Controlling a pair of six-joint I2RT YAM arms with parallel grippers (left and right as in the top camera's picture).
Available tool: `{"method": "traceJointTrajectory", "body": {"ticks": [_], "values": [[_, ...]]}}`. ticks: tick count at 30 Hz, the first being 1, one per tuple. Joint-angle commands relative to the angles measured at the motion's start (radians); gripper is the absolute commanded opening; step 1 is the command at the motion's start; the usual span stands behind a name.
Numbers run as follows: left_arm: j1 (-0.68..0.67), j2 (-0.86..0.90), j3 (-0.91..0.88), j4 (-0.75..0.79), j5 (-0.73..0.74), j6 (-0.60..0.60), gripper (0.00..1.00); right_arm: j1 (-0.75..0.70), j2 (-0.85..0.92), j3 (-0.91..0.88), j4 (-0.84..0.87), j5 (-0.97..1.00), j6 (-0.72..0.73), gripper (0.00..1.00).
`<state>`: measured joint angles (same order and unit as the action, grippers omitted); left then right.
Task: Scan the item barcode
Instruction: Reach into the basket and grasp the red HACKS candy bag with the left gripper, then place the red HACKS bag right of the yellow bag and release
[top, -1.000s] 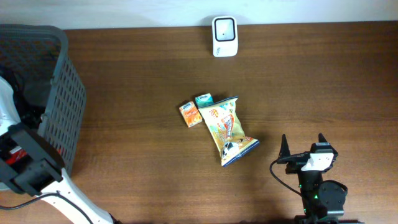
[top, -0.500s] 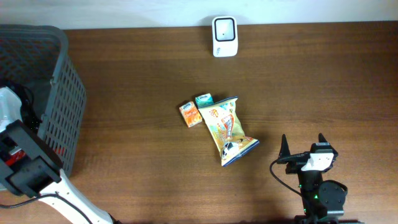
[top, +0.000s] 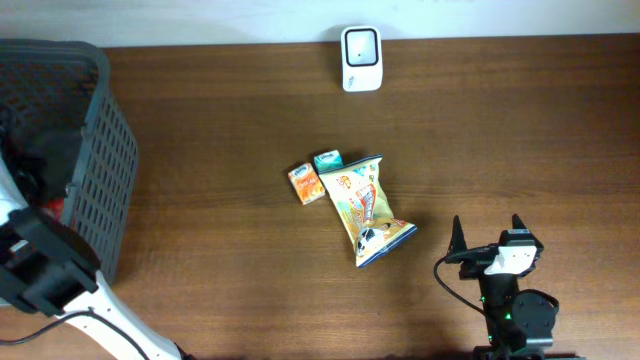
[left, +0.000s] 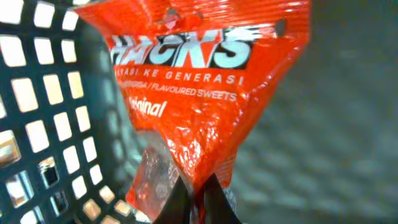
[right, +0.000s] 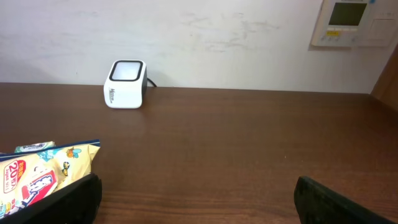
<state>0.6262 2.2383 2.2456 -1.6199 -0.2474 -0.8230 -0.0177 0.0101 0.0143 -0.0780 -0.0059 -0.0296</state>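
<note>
Red sweets bag (left: 205, 81) in left claw (left: 198, 200), low inside grey basket (left: 43, 118).

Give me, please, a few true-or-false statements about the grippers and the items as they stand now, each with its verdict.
1. The left gripper is shut on the red sweets packet inside the basket. True.
2. The right gripper holds the yellow snack bag. False: its jaws stand open and empty, and the bag lies apart from it on the table.
3. The scanner stands at the far edge of the table, by the wall. True.
4. The small cartons lie in the basket. False: both lie on the table, next to the top end of the yellow snack bag.
</note>
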Motion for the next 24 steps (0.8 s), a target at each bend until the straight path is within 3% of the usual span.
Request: {"method": "traceJointTrajectory", "body": {"ticks": [1,5,13,18,24], "values": [[0.002,-0.008,0.252,-0.044,0.184,0.134,0.00,0.005,-0.006,-0.009,-0.001,-0.002,0.000,0.98],[-0.043,-0.029,0.531,-0.068,0.420,0.276,0.00,0.005,-0.006,-0.009,-0.001,-0.002,0.000,0.99],[-0.305,-0.169,0.834,-0.068,0.425,0.280,0.00,0.005,-0.006,-0.009,-0.001,-0.002,0.000,0.98],[-0.562,-0.179,0.805,-0.068,0.427,0.280,0.00,0.005,-0.006,-0.009,-0.001,-0.002,0.000,0.98],[-0.891,-0.150,0.505,-0.063,0.419,0.280,0.00,0.005,-0.006,-0.009,-0.001,-0.002,0.000,0.98]]}}
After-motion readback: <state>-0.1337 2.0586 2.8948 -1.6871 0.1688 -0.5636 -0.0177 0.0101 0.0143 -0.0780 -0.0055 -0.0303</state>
